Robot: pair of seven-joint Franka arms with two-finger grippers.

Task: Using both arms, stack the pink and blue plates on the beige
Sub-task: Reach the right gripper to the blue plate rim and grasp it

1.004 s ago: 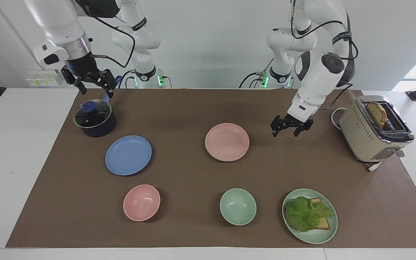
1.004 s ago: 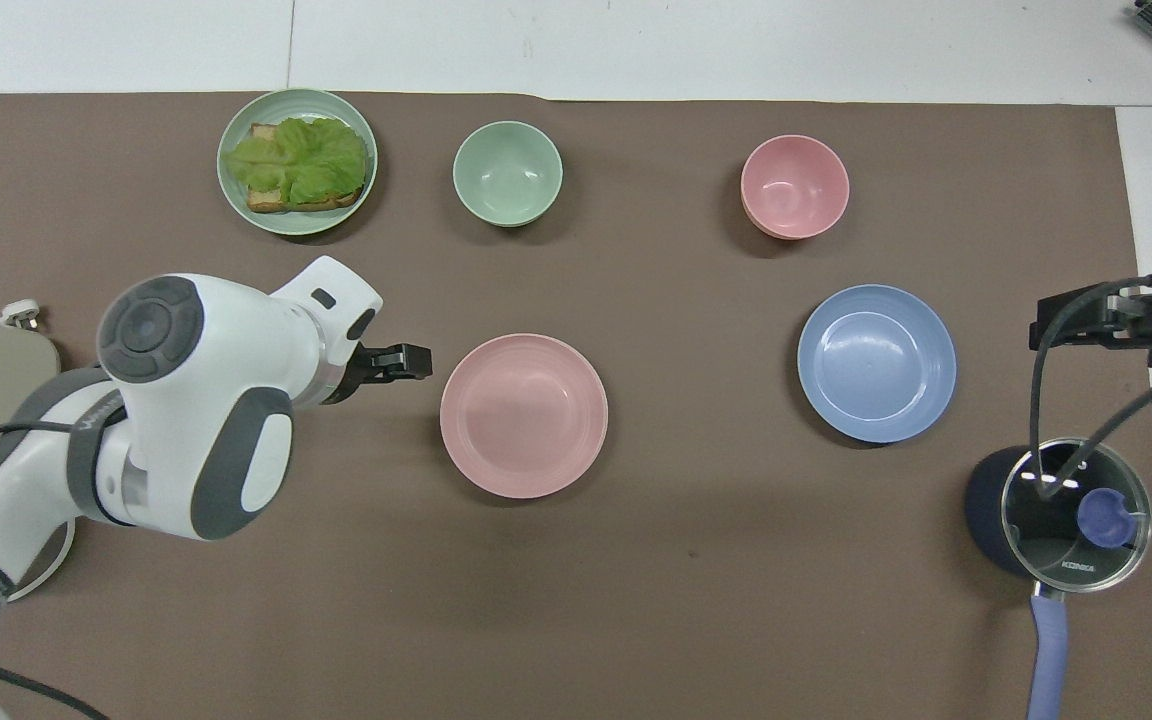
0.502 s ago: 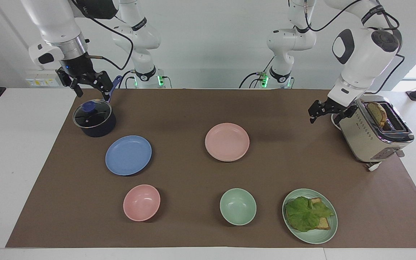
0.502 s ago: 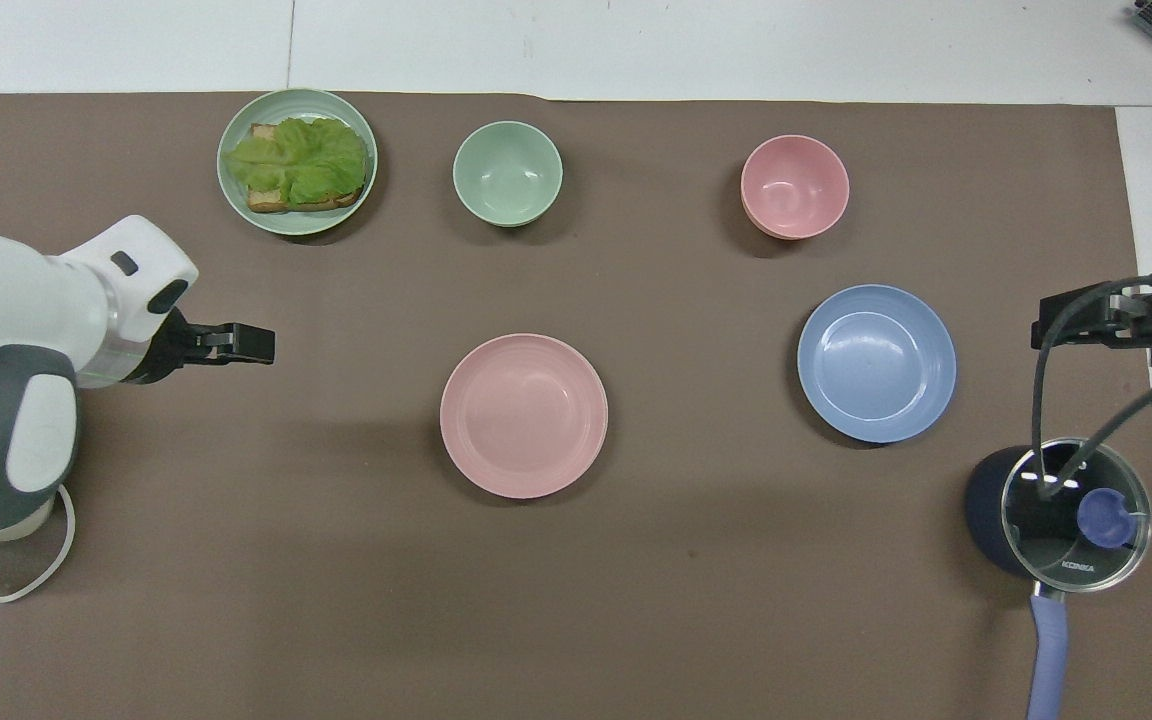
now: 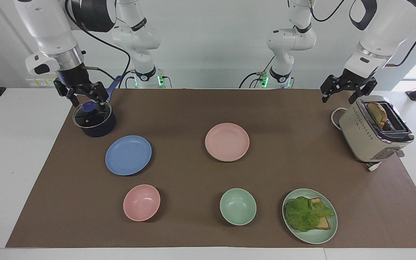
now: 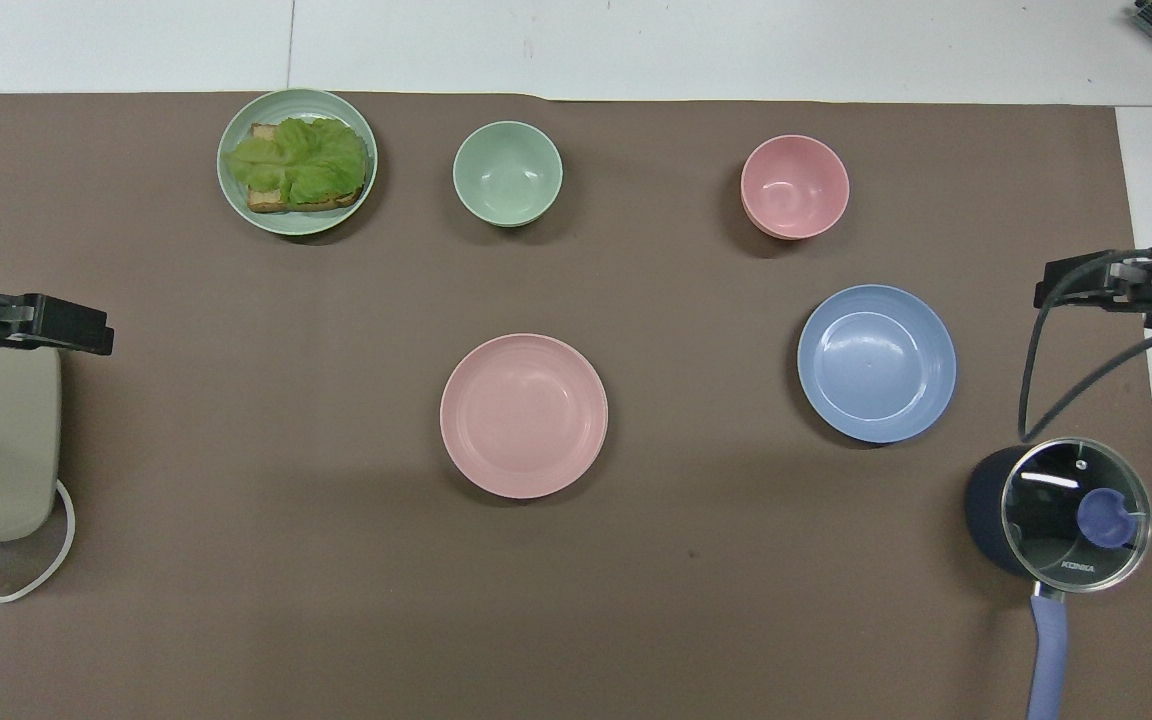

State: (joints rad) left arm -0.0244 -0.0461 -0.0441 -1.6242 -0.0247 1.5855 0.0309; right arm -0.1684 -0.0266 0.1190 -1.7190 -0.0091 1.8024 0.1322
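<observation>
Dial set on the overhead view, centred on the pink plate (image 5: 227,141), with 12 pointing away from the robots.

Fingers of the left gripper (image 5: 338,100) are spread and hold nothing. They hang above the toaster (image 5: 374,130), at about 9 o'clock. Fingers of the right gripper (image 5: 88,103) are also released and empty, hanging to the right of the blue plate, at about 3 o'clock.

The pink plate sits mid-worktop (image 5: 302,162). No second rim shows beneath it. I look for the beige plate, but I cannot see it. The blue plate (image 5: 128,155) lies flat and alone at 3 o'clock, well apart from the pink one.

My judgement is that pink and blue are still to be stacked. The right arm is the closer one. Next I would bring its fingers down to the blue plate's rim. The edge is low and shallow, so the pinch needs care. Then I would carry the plate over and centre it on the pink one.
</observation>
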